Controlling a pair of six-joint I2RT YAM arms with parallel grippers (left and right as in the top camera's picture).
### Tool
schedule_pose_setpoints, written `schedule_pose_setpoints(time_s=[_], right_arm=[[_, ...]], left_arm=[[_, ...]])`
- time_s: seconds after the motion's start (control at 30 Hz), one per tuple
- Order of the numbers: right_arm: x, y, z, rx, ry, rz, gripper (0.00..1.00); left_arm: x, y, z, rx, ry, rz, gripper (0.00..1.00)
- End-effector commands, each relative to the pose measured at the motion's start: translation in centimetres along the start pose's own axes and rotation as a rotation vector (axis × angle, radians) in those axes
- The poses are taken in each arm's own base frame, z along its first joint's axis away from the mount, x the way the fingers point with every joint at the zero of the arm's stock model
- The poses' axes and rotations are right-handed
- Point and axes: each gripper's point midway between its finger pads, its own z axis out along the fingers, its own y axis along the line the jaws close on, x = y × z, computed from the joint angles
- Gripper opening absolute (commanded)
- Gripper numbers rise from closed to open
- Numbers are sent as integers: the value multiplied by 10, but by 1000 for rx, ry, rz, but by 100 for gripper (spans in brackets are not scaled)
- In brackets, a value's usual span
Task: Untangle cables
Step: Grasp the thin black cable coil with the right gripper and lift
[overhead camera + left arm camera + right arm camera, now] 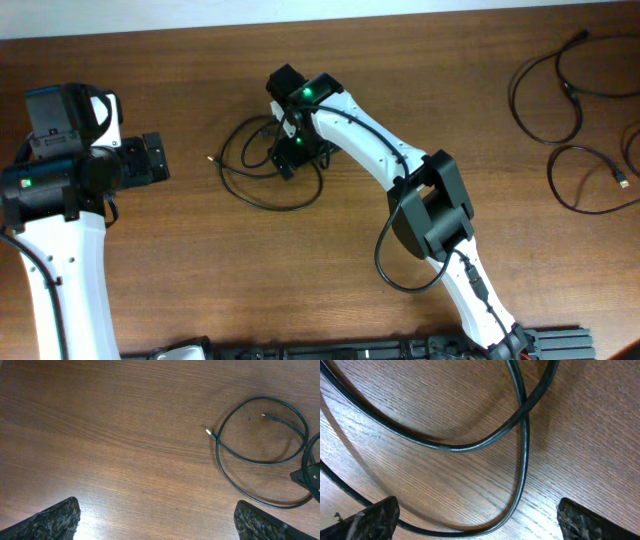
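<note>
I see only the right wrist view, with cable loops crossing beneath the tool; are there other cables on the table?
Observer: Yes, overhead shows more cables lying apart at the far right.
Operator: Thank you. Where is the left tool?
Observer: The left tool hovers open over the wooden table, left of your loops.
Operator: Are any plug ends visible?
Observer: The left wrist view shows a light-tipped plug just outside the loops.

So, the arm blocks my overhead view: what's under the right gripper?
Under the right gripper: cable strands crossing on the table, between its open fingers, ungripped. Overhead, the arm hides that crossing.
</note>
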Motion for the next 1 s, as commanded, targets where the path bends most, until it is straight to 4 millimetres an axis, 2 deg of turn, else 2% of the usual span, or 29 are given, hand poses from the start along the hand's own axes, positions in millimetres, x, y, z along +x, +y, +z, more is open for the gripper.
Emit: schedule_pose_setpoints(time_s=[0.0, 0.1, 0.2, 0.3, 0.4, 0.57, 0.73, 0.83, 0.87, 0.97], right_arm=[[-7, -3, 10, 23, -17, -16, 99], [-24, -2, 10, 21, -86, -26, 99], [-31, -2, 13, 18, -113, -29, 100], [-35, -3, 22, 19, -130, -32, 93], [-35, -6, 31, 19, -143, -33, 92], [-35, -16, 47, 61, -160, -31, 79], [-37, -17, 48, 69, -173, -31, 41], [-38, -18, 48, 77, -175, -31, 22], [-38, -24, 48, 108, -178, -28, 6], [-39, -41, 45, 203, -182, -18, 4]], left_arm=[[-1, 2, -1, -7, -4, 0, 99], [-1, 2, -1, -7, -4, 0, 99], [-1, 2, -1, -7, -4, 0, 99], [-1, 2, -1, -7, -4, 0, 99], [-1, 2, -1, -7, -4, 0, 99], [-1, 2, -1, -7, -4, 0, 99], [-1, 2, -1, -7, -4, 0, 99], [-1, 2, -1, -7, -4, 0, 99], [-1, 2, -1, -7, -4, 0, 99], [-1, 2, -1, -7, -4, 0, 99]])
